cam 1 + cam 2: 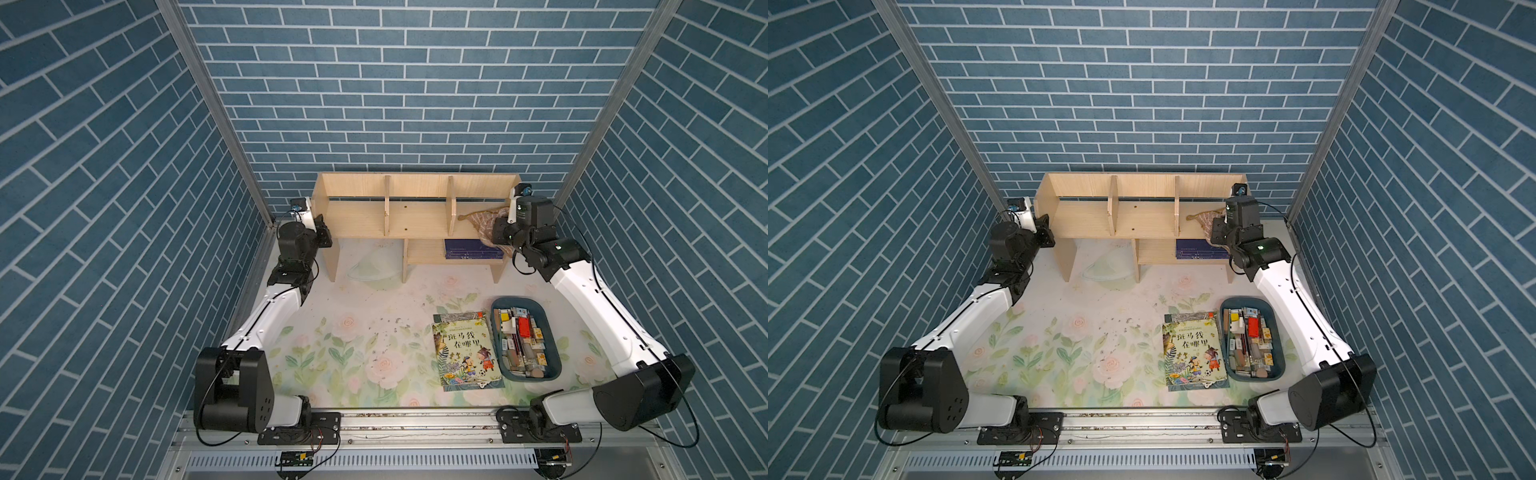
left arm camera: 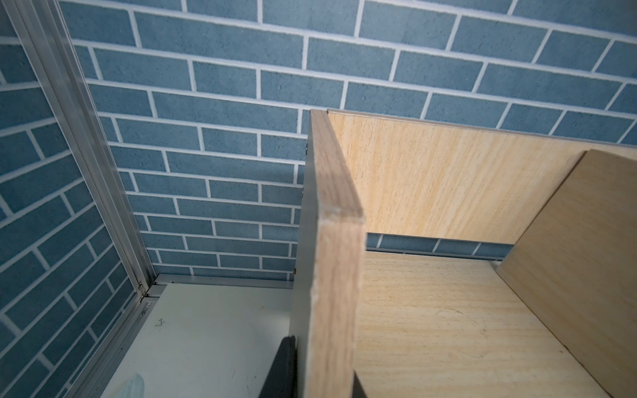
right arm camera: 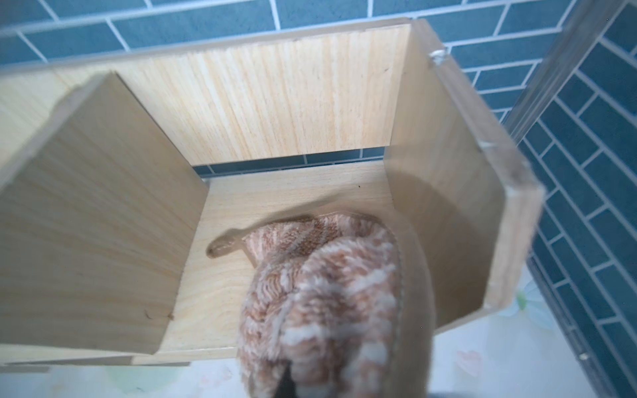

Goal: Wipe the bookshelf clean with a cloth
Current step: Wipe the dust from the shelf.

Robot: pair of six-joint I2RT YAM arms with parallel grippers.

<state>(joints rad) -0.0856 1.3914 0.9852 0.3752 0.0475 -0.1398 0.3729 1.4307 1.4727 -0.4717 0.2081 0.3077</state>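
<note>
The pale-wood bookshelf (image 1: 415, 187) (image 1: 1142, 185) stands against the back wall. My left gripper (image 1: 322, 232) (image 2: 324, 375) is shut on its left side panel, with one dark finger (image 2: 286, 365) on the outer face and the other on the inner face. The tan-and-cream striped cloth (image 1: 482, 220) (image 1: 1204, 218) (image 3: 320, 275) lies bunched on the floor of the right compartment of the upper tier (image 3: 275, 103). Its near end hangs over the front edge. My right gripper (image 1: 494, 237) (image 3: 303, 386) is shut on that end, and the fabric hides most of the fingers.
A dark blue book (image 1: 469, 249) lies on the lower shelf. A colourful picture book (image 1: 465, 351) and a blue bin (image 1: 525, 338) full of small items sit on the floral mat at front right. Dark crumbs (image 1: 395, 328) dot the mat. A clear plastic piece (image 1: 372, 266) lies under the shelf.
</note>
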